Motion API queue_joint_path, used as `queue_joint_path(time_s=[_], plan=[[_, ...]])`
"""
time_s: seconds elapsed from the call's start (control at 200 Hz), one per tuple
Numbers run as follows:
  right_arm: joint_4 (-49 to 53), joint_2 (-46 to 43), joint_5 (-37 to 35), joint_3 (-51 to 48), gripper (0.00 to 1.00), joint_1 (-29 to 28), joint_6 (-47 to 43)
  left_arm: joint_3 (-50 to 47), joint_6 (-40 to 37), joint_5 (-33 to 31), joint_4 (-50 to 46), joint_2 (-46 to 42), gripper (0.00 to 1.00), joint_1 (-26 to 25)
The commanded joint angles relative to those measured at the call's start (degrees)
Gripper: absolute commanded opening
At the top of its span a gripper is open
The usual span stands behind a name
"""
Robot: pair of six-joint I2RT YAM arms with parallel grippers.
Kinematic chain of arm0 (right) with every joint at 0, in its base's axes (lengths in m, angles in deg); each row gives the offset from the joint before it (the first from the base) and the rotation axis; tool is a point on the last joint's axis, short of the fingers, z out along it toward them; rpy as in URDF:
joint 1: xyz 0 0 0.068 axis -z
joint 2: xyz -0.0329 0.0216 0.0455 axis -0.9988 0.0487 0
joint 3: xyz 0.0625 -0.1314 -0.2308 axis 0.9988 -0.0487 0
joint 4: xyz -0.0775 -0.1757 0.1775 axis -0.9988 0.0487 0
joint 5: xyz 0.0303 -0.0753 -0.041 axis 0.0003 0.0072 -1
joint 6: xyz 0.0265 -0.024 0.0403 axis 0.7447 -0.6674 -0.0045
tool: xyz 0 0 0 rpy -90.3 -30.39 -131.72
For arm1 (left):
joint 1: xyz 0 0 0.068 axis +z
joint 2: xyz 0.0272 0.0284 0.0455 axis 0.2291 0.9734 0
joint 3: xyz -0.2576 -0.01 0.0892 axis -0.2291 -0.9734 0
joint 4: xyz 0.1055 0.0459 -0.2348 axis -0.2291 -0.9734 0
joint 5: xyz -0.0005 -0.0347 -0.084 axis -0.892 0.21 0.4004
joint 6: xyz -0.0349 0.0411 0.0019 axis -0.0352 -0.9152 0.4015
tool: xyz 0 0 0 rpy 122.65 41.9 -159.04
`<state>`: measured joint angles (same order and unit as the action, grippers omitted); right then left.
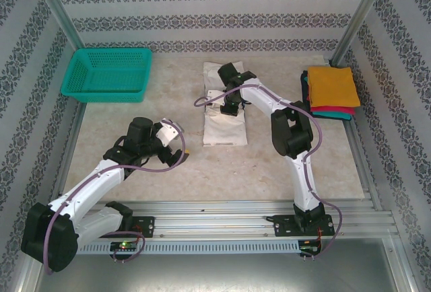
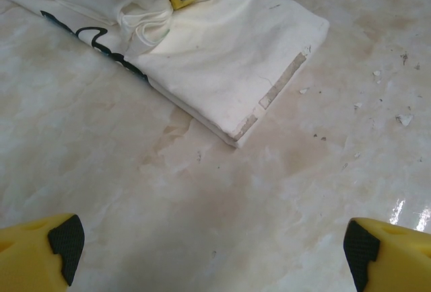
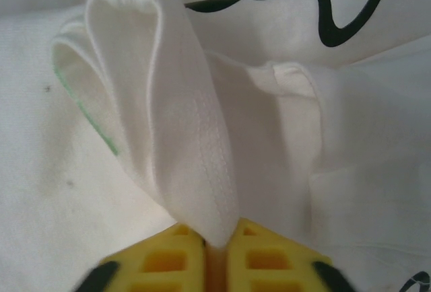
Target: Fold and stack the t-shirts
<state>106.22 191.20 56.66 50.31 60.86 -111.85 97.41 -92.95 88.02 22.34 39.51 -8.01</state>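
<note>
Top external view: right fingers [image 3: 252, 255] pinch a raised fold of the white t-shirt [image 3: 168, 137], mid-frame overhead on the bench [image 1: 222, 171]; left fingers [image 2: 64, 238] spread wide; folded shirts [image 1: 331, 87] upper right.

The white-and-black left arm [image 1: 87, 188] is seen bent low and angled inward, its yellow-fingered left gripper [image 2: 212, 245] spread wide. The white-and-black right arm [image 1: 291, 137] is stretched forward and inward, its yellow-fingered right gripper [image 3: 215, 255] pointed downward, jaws nearly together, with a fold of white cloth t-shirt [image 3: 188, 137] pinched between them.
</note>
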Motion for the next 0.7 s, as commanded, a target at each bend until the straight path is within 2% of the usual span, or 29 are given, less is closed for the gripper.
queue_joint_path(time_s=[0.0, 0.075, 0.13, 0.205, 0.455, 0.575, 0.694], plan=[[0.2, -1.1, -2.1, 1.0, 0.30, 0.8, 0.5, -0.4, 0.8, 1.5, 1.9, 0.1, 1.00, 0.6], [-0.5, -3.8, -2.4, -0.8, 0.56, 1.0, 1.2, -0.4, 0.9, 1.5, 1.5, -0.3, 1.00, 0.5], [-2.2, -6.5, -2.3, -3.4, 0.63, 0.9, 1.2, -0.7, 1.1, 1.4, 1.6, -0.9, 1.00, 0.6], [-5.0, -10.6, -1.0, -7.7, 0.68, 0.8, 1.6, -1.3, 1.4, 1.4, 2.2, -1.6, 1.00, 0.6], [-10.6, -23.8, 6.1, -27.6, 0.71, -3.5, 0.8, -1.7, 1.5, 2.0, 2.6, -2.2, 1.00, 0.6], [-11.1, -27.2, 6.2, -35.2, 0.67, -7.5, 1.1, -1.9, 1.3, 2.4, 2.8, -2.3, 1.00, 0.6], [-12.1, -26.4, 6.0, -38.5, 0.59, -10.1, 3.7, -2.0, 1.3, 3.0, 3.3, -2.1, 1.00, 0.6]])
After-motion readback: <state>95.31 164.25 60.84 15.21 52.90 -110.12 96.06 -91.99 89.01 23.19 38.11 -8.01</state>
